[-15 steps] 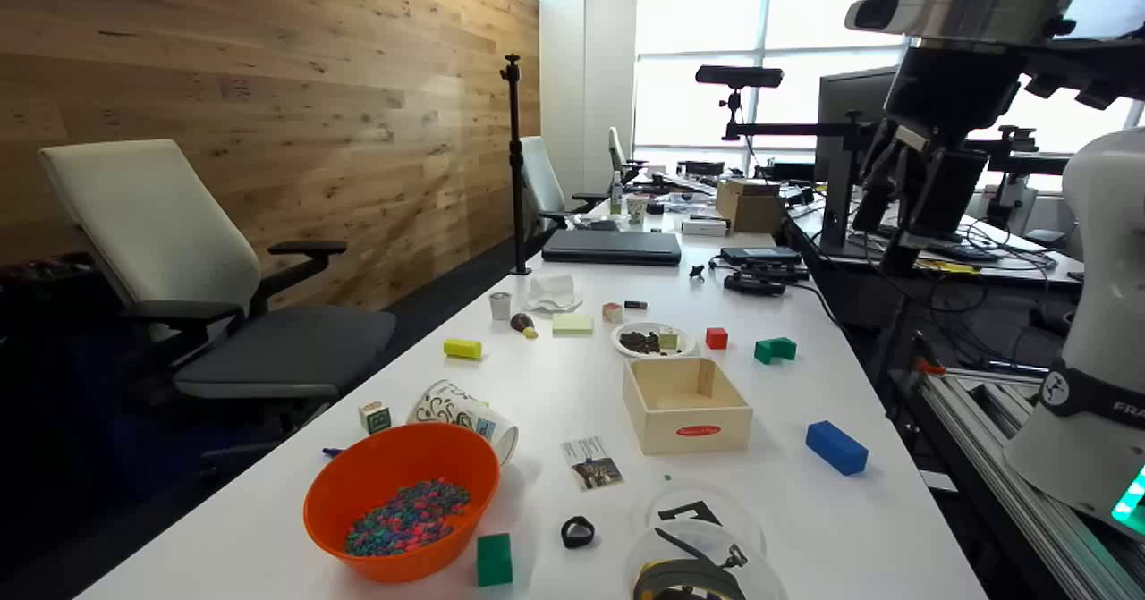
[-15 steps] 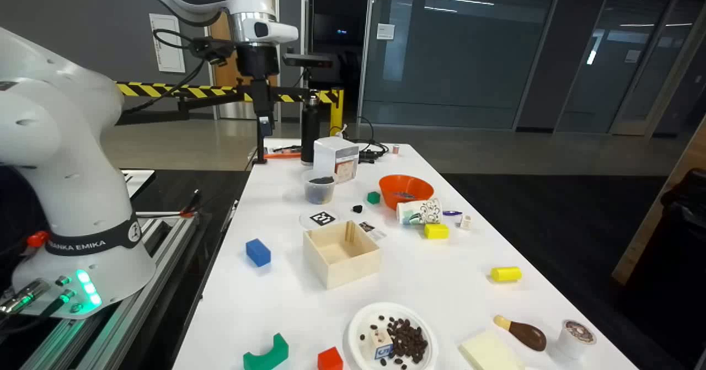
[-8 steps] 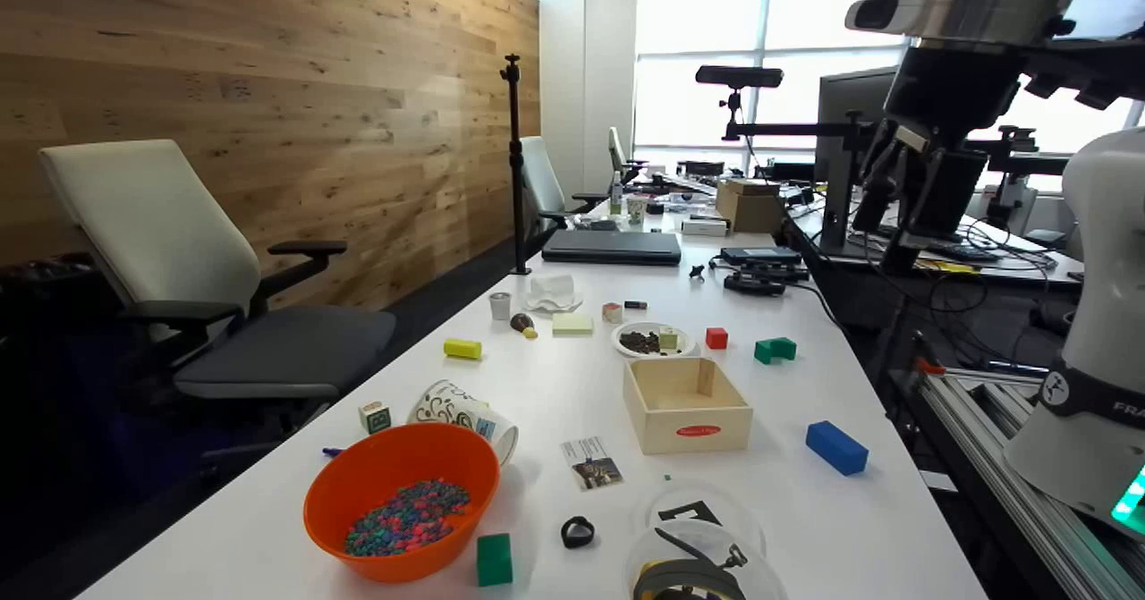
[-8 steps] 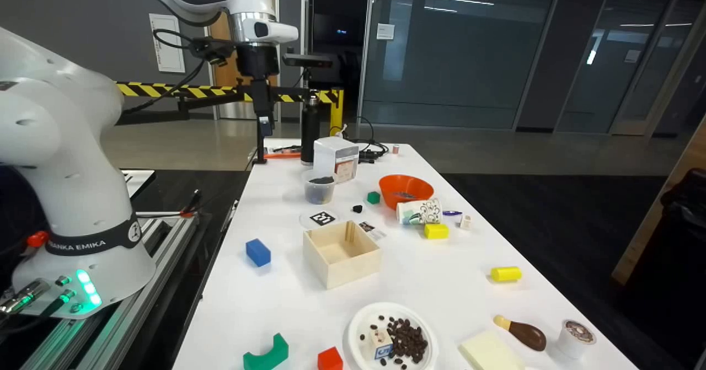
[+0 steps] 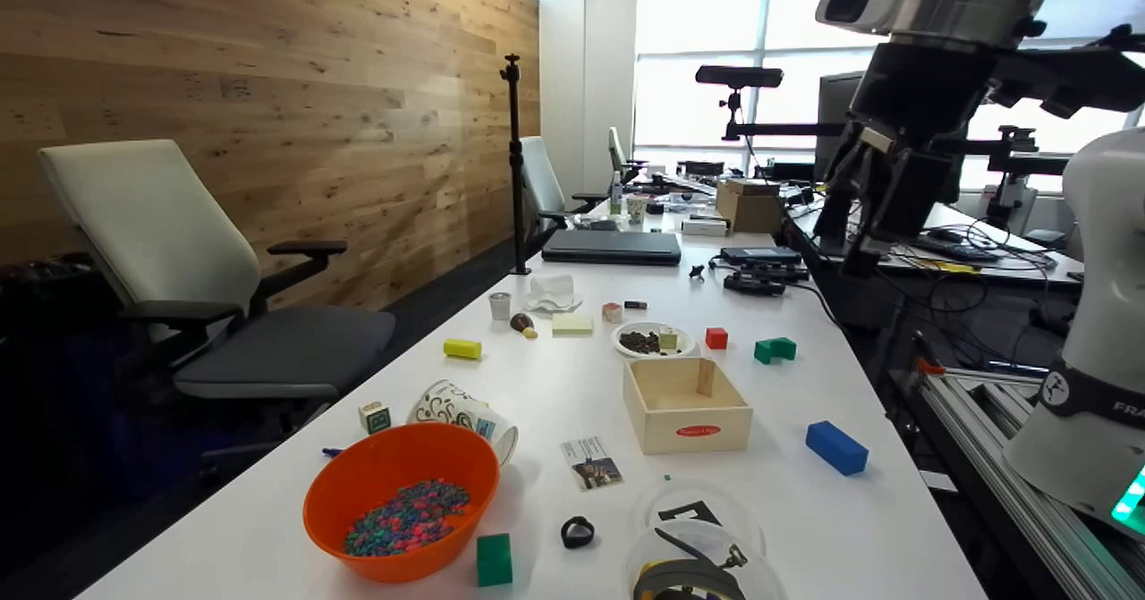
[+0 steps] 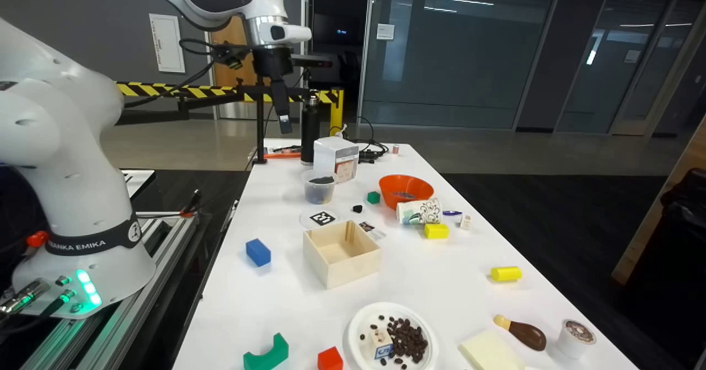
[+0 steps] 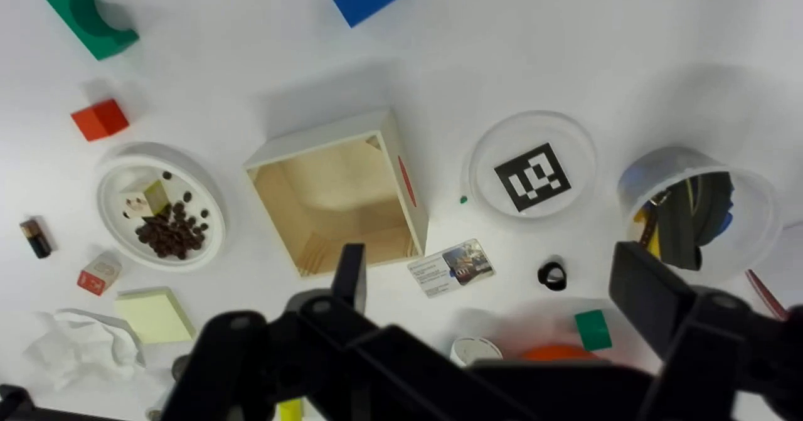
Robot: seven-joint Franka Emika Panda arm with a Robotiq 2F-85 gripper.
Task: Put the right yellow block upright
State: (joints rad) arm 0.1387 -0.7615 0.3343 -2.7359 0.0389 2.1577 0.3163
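Two yellow blocks lie on the white table. The right yellow block (image 6: 506, 274), rightmost in that exterior view, is rounded and lies on its side; it also shows in an exterior view (image 5: 462, 349) and, mostly hidden by the gripper, in the wrist view (image 7: 290, 410). Another yellow block (image 6: 436, 231) lies against a tipped paper cup (image 6: 420, 212); in the other viewpoint the cup mostly hides it. My gripper (image 7: 495, 280) is open and empty, high above the table near the robot's side, well apart from both blocks; it shows in both exterior views (image 5: 850, 238) (image 6: 285, 124).
An open wooden box (image 5: 687, 421) stands mid-table. An orange bowl (image 5: 402, 443), a plate of beans (image 5: 654, 339), a blue block (image 5: 836, 447), green blocks (image 5: 494, 560) (image 5: 775, 350), a red block (image 5: 716, 338) and a plastic tub (image 6: 319, 188) stand around it.
In the last half second the arm and gripper have swung a little out over the table and the gripper has tilted. The objects on the table have not moved.
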